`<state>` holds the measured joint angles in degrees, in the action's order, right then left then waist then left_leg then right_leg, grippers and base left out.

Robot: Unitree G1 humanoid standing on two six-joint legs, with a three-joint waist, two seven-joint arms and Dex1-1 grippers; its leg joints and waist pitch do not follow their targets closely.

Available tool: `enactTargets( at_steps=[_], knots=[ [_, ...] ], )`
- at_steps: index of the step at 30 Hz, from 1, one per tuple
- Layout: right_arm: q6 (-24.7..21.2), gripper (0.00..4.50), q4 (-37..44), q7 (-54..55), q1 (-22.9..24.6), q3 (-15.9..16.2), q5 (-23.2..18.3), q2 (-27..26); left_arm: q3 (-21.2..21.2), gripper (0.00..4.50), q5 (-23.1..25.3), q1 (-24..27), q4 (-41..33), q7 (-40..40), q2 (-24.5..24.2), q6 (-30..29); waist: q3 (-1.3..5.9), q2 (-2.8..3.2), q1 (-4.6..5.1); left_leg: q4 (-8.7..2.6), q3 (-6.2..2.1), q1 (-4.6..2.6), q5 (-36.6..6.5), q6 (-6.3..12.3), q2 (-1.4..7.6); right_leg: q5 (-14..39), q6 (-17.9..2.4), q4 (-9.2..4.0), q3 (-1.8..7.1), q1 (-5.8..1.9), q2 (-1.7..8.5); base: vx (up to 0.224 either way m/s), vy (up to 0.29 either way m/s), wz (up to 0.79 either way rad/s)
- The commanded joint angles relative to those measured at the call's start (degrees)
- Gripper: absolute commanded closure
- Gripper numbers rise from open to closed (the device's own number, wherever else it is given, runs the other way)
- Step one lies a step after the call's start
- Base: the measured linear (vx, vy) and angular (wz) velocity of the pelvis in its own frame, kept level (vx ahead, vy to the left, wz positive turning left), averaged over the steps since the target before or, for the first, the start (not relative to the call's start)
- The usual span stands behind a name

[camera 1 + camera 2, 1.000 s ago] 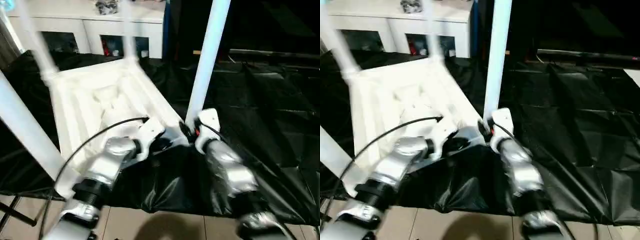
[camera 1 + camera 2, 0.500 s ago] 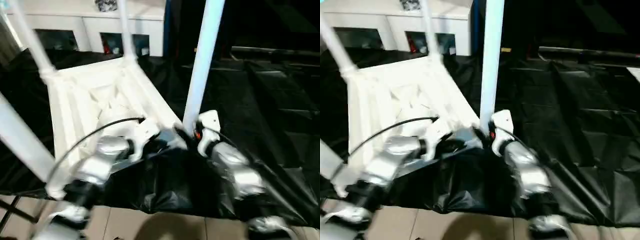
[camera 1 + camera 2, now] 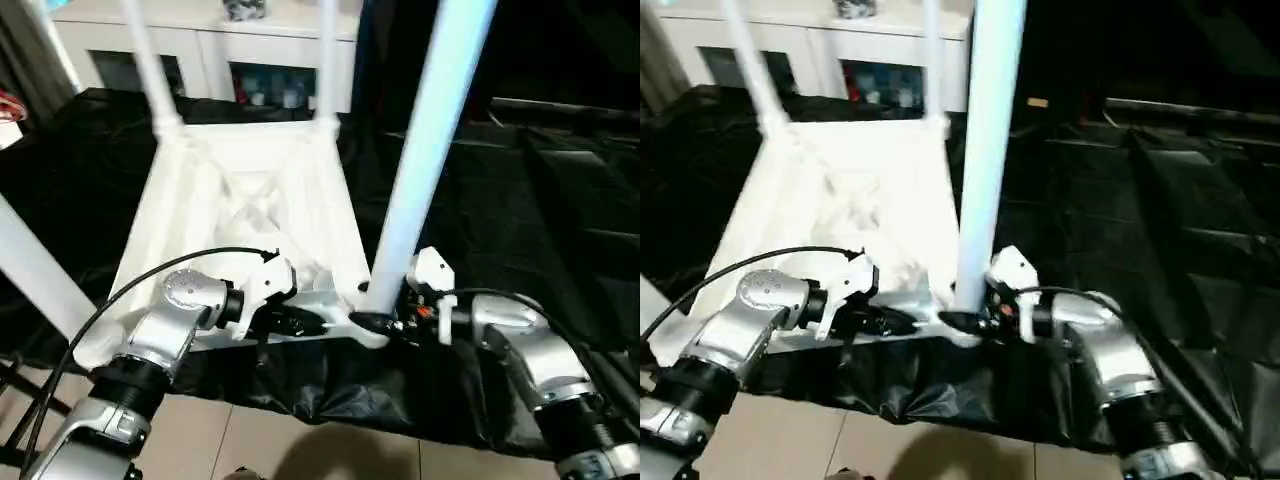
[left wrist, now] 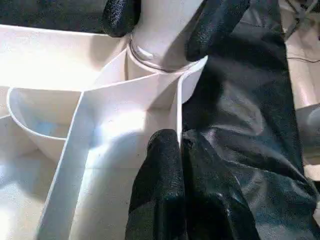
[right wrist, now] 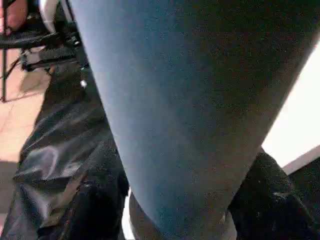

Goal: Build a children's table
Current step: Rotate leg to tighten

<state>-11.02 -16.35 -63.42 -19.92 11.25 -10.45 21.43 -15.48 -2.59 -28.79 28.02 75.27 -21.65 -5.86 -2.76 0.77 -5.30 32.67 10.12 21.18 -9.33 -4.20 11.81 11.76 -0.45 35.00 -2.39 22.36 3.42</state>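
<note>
A black plastic sheet [image 3: 520, 230] covers the work surface, with a white cabinet [image 3: 270, 60] against the back wall and bare tiled floor [image 3: 300, 450] at the near edge. On the sheet lies the children's table [image 3: 250, 210], upside down, its ribbed underside facing up. Four legs stand in it: two at the far corners [image 3: 150, 60], one at the near left [image 3: 40, 275], and the near right leg [image 3: 430, 150], rising tall beside the right arm.

So the build looks nearly done (all four legs are upright in their corner sockets). What seems left is seating this last leg firmly and then turning the table over onto its feet; I can't tell how deep the leg already sits.

The right gripper [image 4: 165, 20] is clamped around the base of the near right leg just above the socket [image 4: 160, 65], one black finger on either side, its silver forearm reaching in level from the right. The left gripper [image 4: 175, 190] has its two fingers pressed together on the thin outer wall of the table top beside that socket, apparently steadying the corner, with the forearm angled in low from the left.
</note>
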Motion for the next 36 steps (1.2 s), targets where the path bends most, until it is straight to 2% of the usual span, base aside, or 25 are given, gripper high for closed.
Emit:
enactTargets(
  at_steps=[1,4,9,10,12,13,15,16,17,18,19,22,23,24,26,28,30,32,34,36],
  knots=[
    [-0.67,2.19,1.47,-3.24,0.85,2.93,-0.16,0.53,0.25,4.50,-1.53,-2.50,-0.74,0.55,0.29,1.20,3.57,-0.46,0.25,-3.08,0.00,-0.83,-11.08,2.22,1.41,5.03,-12.83,-3.86,2.19,-2.54,3.73,0.000,0.000,0.00],
    [-0.85,2.48,1.95,-4.46,0.85,3.56,-0.10,1.21,0.11,4.50,-1.48,-2.51,0.01,1.36,0.07,1.66,3.55,-0.37,0.21,-3.08,-0.03,-0.80,-11.07,2.27,1.39,5.87,-12.70,-3.89,2.18,-2.54,3.83,0.000,0.000,0.00],
    [-1.37,2.54,2.38,-5.34,1.29,4.54,-0.07,1.39,0.09,4.50,-1.11,-2.51,0.96,1.07,0.19,2.50,3.55,-0.43,0.14,-3.06,-0.07,-0.79,-11.12,2.14,1.37,6.34,-12.43,-3.91,2.17,-2.57,3.82,0.000,0.000,0.00],
    [-1.37,2.55,2.68,-4.53,1.84,4.70,-0.03,0.90,0.24,4.50,-0.70,-2.44,0.93,-0.32,0.46,2.78,3.56,-0.07,0.09,-3.06,-0.11,-0.83,-11.19,2.07,1.38,6.37,-12.49,-3.90,2.16,-2.53,3.84,0.000,0.000,0.00],
    [-1.35,2.55,3.07,-2.80,2.70,4.78,0.23,-0.01,0.66,4.50,0.33,-2.60,1.23,-3.64,1.12,2.87,3.56,-0.15,0.14,-3.05,-0.05,-0.83,-11.41,1.98,1.40,6.09,-12.51,-3.99,2.21,-2.53,3.80,0.000,0.000,0.00],
    [-1.22,2.55,2.80,0.65,3.42,4.27,0.88,-1.64,1.46,4.50,1.64,-3.00,1.73,-8.60,2.28,3.01,3.58,-0.19,0.00,-3.03,-0.06,-0.89,-11.50,1.90,1.40,5.97,-12.48,-3.97,2.22,-2.52,3.78,0.000,0.000,0.00],
    [-1.37,2.55,2.24,4.81,3.96,3.55,1.59,-3.52,2.63,4.50,2.29,-3.42,2.04,-13.28,3.71,2.50,3.25,-0.14,0.10,-3.27,-0.08,-1.03,-13.07,1.26,1.38,8.64,-12.09,-4.32,2.19,-2.24,3.81,0.000,0.000,0.00],
    [-1.21,2.55,1.85,7.75,4.30,3.38,2.54,-4.66,3.19,4.50,2.24,-3.40,1.60,-15.07,4.57,1.46,3.06,-0.31,0.18,-3.36,-0.09,-1.37,-15.34,0.51,1.29,12.98,-11.38,-4.78,2.18,-2.11,3.89,0.000,0.000,0.00],
    [-0.98,2.55,1.53,9.77,4.52,3.35,3.31,-5.43,3.40,4.50,2.38,-3.26,1.13,-16.24,5.12,0.96,2.99,-0.36,0.26,-3.50,-0.18,-1.36,-15.92,0.08,1.36,14.87,-10.91,-4.90,2.23,-2.13,4.02,0.000,0.000,0.00],
    [-0.90,2.56,0.97,12.33,4.69,3.20,4.13,-6.54,3.59,4.50,2.59,-3.06,0.60,-17.84,5.94,0.14,2.88,-0.35,0.77,-3.81,-0.45,-1.22,-17.41,-0.79,1.29,19.24,-9.36,-5.21,2.15,-2.19,4.05,0.000,0.000,0.00],
    [-0.87,2.56,0.68,13.86,4.80,3.11,4.63,-7.22,3.64,4.50,2.79,-2.88,0.20,-18.83,6.42,-0.32,2.89,-0.44,0.91,-3.85,-0.49,-1.23,-17.65,-0.84,1.24,19.92,-8.96,-5.32,2.15,-2.15,4.00,0.000,0.000,0.00],
    [-1.59,2.57,-1.76,21.58,4.31,1.42,5.69,-11.13,3.70,4.50,3.34,-2.15,-0.77,-23.04,9.13,-2.35,2.90,-0.38,1.36,-3.80,-0.45,-1.27,-17.93,-0.71,1.25,19.37,-8.68,-5.41,2.40,-1.81,3.94,0.000,0.000,0.00],
    [-2.15,2.57,-3.95,27.19,3.49,0.21,6.54,-13.88,3.47,4.50,3.65,-1.64,-1.26,-25.49,11.08,-3.56,2.90,-0.63,1.62,-3.80,-0.43,-1.20,-17.73,-0.85,1.24,19.13,-8.83,-5.34,2.39,-1.80,3.92,0.000,0.000,0.00],
    [-2.47,2.57,-5.63,30.86,2.72,-0.54,7.09,-15.67,3.26,4.50,3.91,-1.38,-1.30,-27.11,12.42,-4.08,2.89,-0.43,2.04,-3.87,-0.54,-1.10,-17.28,-1.47,1.17,18.98,-9.22,-5.17,2.31,-1.75,3.96,0.000,0.000,0.00],
    [-2.95,2.57,-8.29,37.15,1.10,-2.02,8.25,-18.70,2.47,4.50,4.47,-1.16,-1.08,-28.92,14.24,-4.31,2.87,-0.65,2.63,-3.90,-0.68,-0.97,-17.83,-1.46,0.92,20.61,-8.49,-5.43,2.15,-2.04,3.91,0.000,0.000,0.00],
    [-1.66,2.57,-10.15,40.62,-0.55,-2.29,9.22,-21.19,1.63,4.50,4.86,-1.31,-1.12,-29.82,15.53,-3.99,2.92,-0.87,3.08,-3.79,-0.66,-1.01,-17.88,-0.86,0.86,21.69,-7.74,-5.60,2.31,-1.78,3.96,0.000,0.000,0.00],
    [-1.01,2.57,-10.41,40.15,-1.07,-2.54,8.21,-22.38,1.49,4.50,5.01,-1.43,-1.24,-30.28,15.91,-3.96,3.09,-0.80,3.35,-3.72,-0.56,-0.87,-17.14,-0.31,0.81,19.50,-7.78,-5.54,2.38,-1.89,3.81,0.000,0.000,0.00],
    [-1.30,2.01,-9.61,39.30,-1.05,-3.65,6.55,-23.11,1.11,4.50,5.35,-1.48,-1.29,-29.10,15.41,-3.23,3.10,-0.75,3.29,-3.72,-0.51,-0.89,-16.79,0.06,0.88,18.17,-7.97,-5.47,2.43,-1.89,3.77,0.000,0.000,0.00],
    [-1.70,1.85,-9.36,38.65,-1.09,-4.66,5.87,-23.01,0.91,4.50,5.28,-1.33,-1.54,-27.74,14.90,-2.48,3.10,-1.07,3.25,-3.73,-0.39,-0.76,-15.79,0.56,0.89,16.11,-8.50,-5.28,2.42,-2.04,3.75,0.000,0.000,0.00],
    [-1.31,1.65,-9.22,38.51,-1.06,-4.76,6.15,-22.49,0.70,4.50,5.20,-1.07,-1.95,-27.02,14.47,-2.24,2.97,-1.06,3.26,-3.81,-0.40,-0.82,-16.56,0.54,0.92,17.60,-8.45,-5.44,2.37,-1.94,3.78,0.000,0.000,0.00]
  ],
)
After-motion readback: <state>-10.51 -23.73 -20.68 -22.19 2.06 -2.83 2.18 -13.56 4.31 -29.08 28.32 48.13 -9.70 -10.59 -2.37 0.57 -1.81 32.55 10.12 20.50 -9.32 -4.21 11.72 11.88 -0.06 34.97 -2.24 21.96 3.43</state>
